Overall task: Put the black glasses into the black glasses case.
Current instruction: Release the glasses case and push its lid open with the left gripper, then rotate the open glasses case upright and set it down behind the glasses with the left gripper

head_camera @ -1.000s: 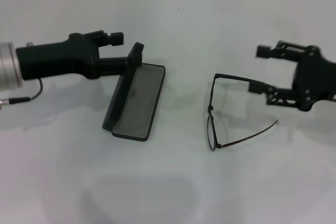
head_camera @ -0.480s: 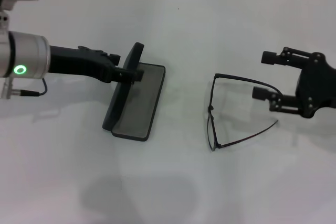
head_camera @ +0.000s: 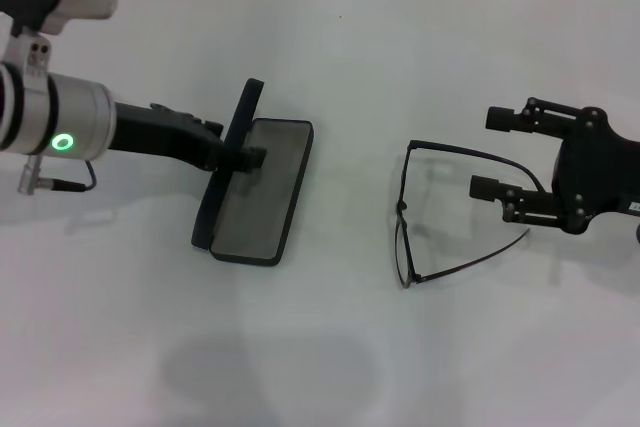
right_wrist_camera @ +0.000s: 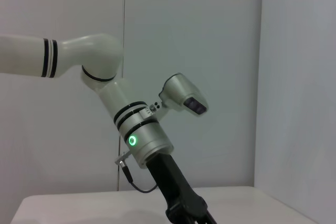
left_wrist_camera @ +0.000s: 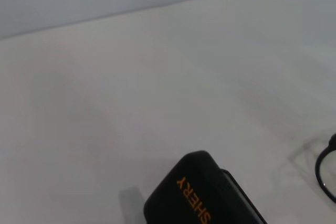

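The black glasses case (head_camera: 258, 195) lies open left of centre in the head view, grey lining up, its lid (head_camera: 228, 162) standing nearly upright on edge. My left gripper (head_camera: 238, 155) straddles the lid and is open around it, one finger showing on the lining side. The left wrist view shows the lid's outside (left_wrist_camera: 202, 198) with orange lettering. The black glasses (head_camera: 401, 235) lie unfolded on the table to the right of the case, temple arms pointing right. My right gripper (head_camera: 497, 153) is open, hovering at the ends of the temple arms, not touching them.
The white table (head_camera: 330, 347) runs back to a tiled wall. A bit of the glasses frame (left_wrist_camera: 325, 177) shows at the edge of the left wrist view. The right wrist view shows only my left arm (right_wrist_camera: 142, 140) against the wall.
My left arm has rotated and dropped along the lid, which now stands more upright. My right gripper has shifted slightly left toward the glasses' temple arms. The glasses have not moved.
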`<state>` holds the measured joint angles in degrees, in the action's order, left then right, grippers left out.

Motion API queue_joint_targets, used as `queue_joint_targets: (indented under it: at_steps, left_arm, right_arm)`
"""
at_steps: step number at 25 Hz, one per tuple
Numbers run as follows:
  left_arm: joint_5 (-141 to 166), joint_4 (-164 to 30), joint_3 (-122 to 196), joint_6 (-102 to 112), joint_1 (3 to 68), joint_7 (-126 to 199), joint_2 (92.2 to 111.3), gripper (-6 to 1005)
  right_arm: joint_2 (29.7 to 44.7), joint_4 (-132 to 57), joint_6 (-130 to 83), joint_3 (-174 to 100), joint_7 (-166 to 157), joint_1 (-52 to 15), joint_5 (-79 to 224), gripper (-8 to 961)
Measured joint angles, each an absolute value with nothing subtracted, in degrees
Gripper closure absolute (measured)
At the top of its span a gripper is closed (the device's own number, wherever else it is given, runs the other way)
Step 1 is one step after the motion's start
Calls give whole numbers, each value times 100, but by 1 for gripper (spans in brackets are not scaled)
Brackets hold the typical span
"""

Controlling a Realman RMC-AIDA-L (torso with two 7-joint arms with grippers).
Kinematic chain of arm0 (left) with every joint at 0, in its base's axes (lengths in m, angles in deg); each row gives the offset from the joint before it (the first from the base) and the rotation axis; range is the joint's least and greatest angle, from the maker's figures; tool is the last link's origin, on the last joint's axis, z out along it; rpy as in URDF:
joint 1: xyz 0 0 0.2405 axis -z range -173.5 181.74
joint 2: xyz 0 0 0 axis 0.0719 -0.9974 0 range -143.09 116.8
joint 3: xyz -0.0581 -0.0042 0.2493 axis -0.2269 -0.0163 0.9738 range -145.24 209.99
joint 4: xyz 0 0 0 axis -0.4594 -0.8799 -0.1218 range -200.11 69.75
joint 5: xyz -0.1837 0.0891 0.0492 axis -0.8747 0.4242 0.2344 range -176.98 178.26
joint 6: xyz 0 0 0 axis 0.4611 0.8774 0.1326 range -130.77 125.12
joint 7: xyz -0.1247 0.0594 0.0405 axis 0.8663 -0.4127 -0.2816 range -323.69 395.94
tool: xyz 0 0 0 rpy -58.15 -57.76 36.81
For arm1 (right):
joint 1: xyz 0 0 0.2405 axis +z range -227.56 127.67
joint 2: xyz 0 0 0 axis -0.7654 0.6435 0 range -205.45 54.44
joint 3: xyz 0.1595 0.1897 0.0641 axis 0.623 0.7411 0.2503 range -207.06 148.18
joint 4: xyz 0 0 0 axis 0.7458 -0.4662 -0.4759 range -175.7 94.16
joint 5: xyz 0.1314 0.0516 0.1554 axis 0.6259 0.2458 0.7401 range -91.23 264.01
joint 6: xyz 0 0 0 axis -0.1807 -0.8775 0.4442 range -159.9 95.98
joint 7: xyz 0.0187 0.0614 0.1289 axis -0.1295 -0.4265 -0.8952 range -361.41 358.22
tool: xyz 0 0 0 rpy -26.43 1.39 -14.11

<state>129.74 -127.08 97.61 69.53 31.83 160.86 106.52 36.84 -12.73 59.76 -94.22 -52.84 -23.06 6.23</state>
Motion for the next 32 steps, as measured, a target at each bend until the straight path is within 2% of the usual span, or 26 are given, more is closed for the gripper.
queue_joint_targets:
  at_steps: [6,11,18,20,24,27,32]
  left_arm:
    - [12963,-12735,9807,6985,3220,16072,10634,291]
    - [13029,-12695,9820,7030,3335,16058,10596,483]
    - [13080,-12694,9774,7054,3481,15772,10588,604]
    - [13063,-12689,9775,7032,3588,15613,10569,638]
    - [13086,-12602,9776,6842,3893,15269,10529,726]
    - [13157,-12477,9820,6493,4167,14854,10530,806]
    - [13574,-11924,10057,6069,4910,14067,10624,787]
  right_arm:
    - [3683,-1271,5968,-9421,-5239,-2269,573,220]
    - [3692,-1268,6013,-9428,-5085,-2295,554,220]
    - [3698,-1162,6519,-9478,-4824,-2330,79,220]
    - [3725,-1091,6652,-9477,-4751,-2340,-122,220]
    - [3916,-885,6745,-9476,-4621,-2346,-616,220]
    - [3993,-785,6693,-9502,-4589,-2344,-825,220]
    - [4008,-873,6640,-9548,-4498,-2380,-870,220]
